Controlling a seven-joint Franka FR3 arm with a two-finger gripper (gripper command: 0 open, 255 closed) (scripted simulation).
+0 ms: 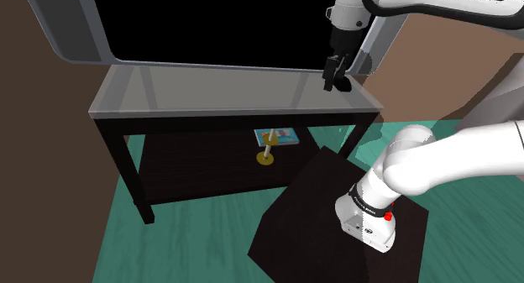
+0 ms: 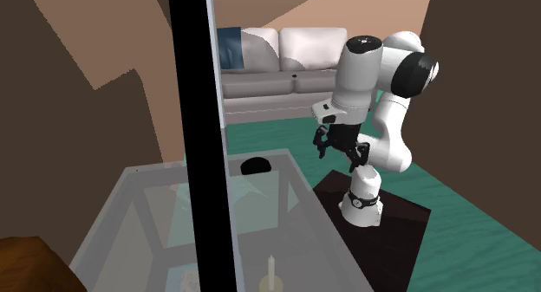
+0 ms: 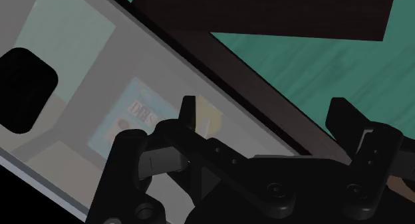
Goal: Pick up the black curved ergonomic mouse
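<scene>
The black curved mouse [image 2: 255, 165] lies on the glass table top [image 2: 156, 221] near its far end in the second exterior view. In the shoulder view it is a dark lump [image 1: 345, 85] at the table's right corner, just under the hand. The wrist view has the mouse [image 3: 26, 80] as a rounded black shape well off to the side of the fingers. My gripper [image 3: 266, 119] is open with nothing between its fingers. It hangs above the table's edge [image 1: 332, 78], a little to the second exterior view's right of the mouse [image 2: 338, 152], apart from it.
Through the glass a light blue book [image 1: 277, 137] and a candle on a gold holder [image 1: 267, 152] sit on the lower shelf. A black area in a grey frame [image 1: 75, 38] stands behind the table. A black vertical bar [image 2: 198, 117] crosses the second exterior view. Teal rug [image 3: 319, 63] surrounds the stand [image 1: 319, 222].
</scene>
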